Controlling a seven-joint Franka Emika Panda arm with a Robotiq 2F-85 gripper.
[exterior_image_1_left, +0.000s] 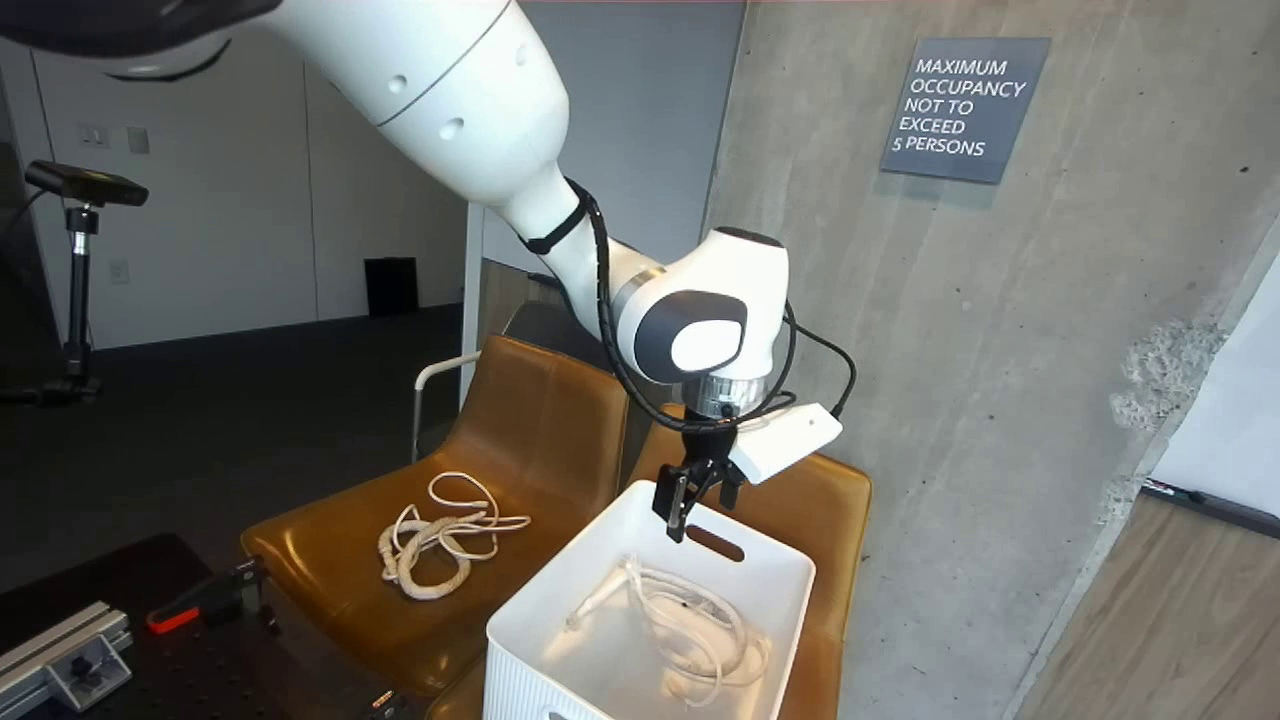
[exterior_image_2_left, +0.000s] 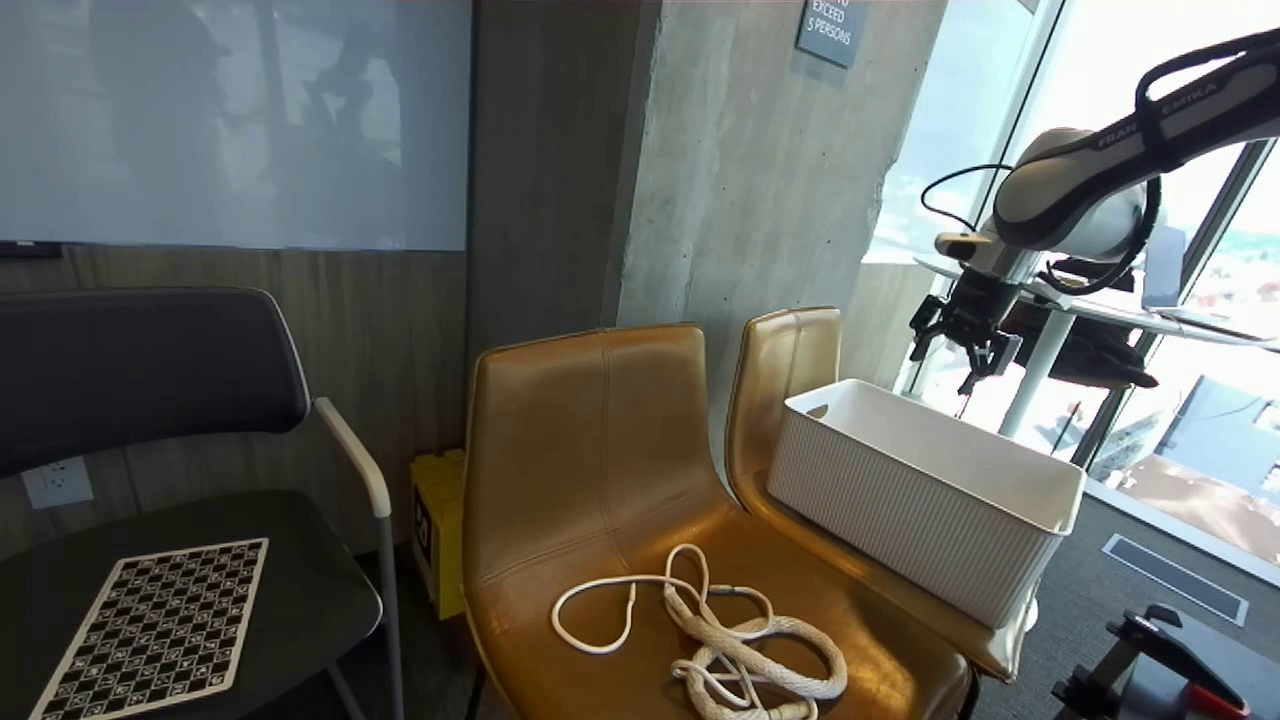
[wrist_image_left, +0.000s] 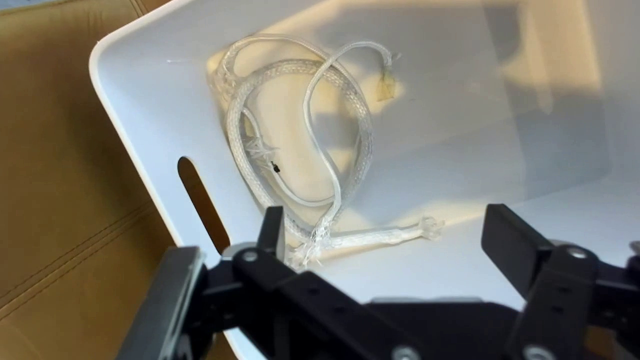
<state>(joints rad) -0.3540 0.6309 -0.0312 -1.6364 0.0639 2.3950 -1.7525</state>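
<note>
In the wrist view the gripper (wrist_image_left: 384, 232) is spread wide, nothing between its jaws, above the bin (wrist_image_left: 445, 160). The rope (wrist_image_left: 327, 162) lies on the bin's floor, between 10 and 11 o'clock from the gripper and near the bin's slotted end (wrist_image_left: 165, 120). Its thick braid forms a loop a little longer than broad, long axis roughly 12 to 6, with thin cord winding across it; the stub (wrist_image_left: 372, 238) points to 3 o'clock along the foot of a side wall. It looks light, soft and limp, likely to sag and trail if raised. The frayed joints could snag or shed strands, and the sheen suggests a loose pinch might slide. The thick braid at the loop's 3 o'clock side, clear of the walls, seems the best hold. In an exterior view the gripper (exterior_image_1_left: 703, 505), jaws apart, stands at the bin's 12 o'clock end; the rope lies inside at about 6 from it, stub towards 7 or 8, loop stretching about 10 to 4. In an exterior view the parted gripper (exterior_image_2_left: 948, 365) is just above the far rim, at the bin's 12 o'clock; the wall hides the rope. The bin runs 10 to 4 there, and the chair rope (exterior_image_2_left: 712, 632) lies on a chair (exterior_image_2_left: 590, 440) towards 8.
</note>
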